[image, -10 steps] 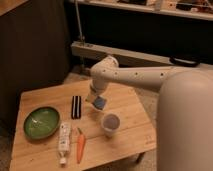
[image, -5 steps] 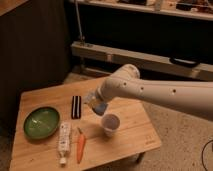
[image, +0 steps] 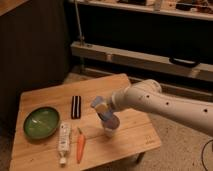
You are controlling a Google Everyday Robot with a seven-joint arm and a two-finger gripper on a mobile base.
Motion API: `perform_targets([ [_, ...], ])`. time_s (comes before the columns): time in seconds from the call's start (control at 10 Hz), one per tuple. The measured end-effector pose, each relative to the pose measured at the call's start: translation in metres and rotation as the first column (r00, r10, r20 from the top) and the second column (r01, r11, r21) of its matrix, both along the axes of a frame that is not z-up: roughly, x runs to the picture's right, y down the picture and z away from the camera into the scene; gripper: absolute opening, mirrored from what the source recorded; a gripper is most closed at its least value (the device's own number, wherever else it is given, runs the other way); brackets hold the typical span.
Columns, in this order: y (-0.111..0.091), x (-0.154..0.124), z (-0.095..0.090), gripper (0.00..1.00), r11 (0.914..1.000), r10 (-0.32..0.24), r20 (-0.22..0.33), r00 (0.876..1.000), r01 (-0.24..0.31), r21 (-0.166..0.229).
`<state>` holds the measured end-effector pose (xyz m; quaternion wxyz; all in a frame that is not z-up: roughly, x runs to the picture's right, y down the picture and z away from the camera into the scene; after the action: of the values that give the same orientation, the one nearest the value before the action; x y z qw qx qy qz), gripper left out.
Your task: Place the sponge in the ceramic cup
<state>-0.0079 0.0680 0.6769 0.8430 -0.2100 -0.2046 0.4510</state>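
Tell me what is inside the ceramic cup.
The gripper, shut on the sponge, hangs right over the ceramic cup and covers part of its rim. Its white side and greyish inside show.

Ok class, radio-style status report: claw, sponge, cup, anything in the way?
Claw shut on sponge, just above ceramic cup. Sponge not yet in cup. Carrot, striped bar lie aside, not blocking.
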Motion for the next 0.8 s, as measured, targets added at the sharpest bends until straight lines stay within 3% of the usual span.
perform_targets([
  [0.3, 0.021, 0.013, 0.008, 0.28, 0.9987, 0.05, 0.017, 0.999, -0.05, -0.005],
  [0.8, 0.042, 0.03, 0.025, 0.28, 0.996, 0.078, 0.057, 0.995, -0.08, 0.038],
])
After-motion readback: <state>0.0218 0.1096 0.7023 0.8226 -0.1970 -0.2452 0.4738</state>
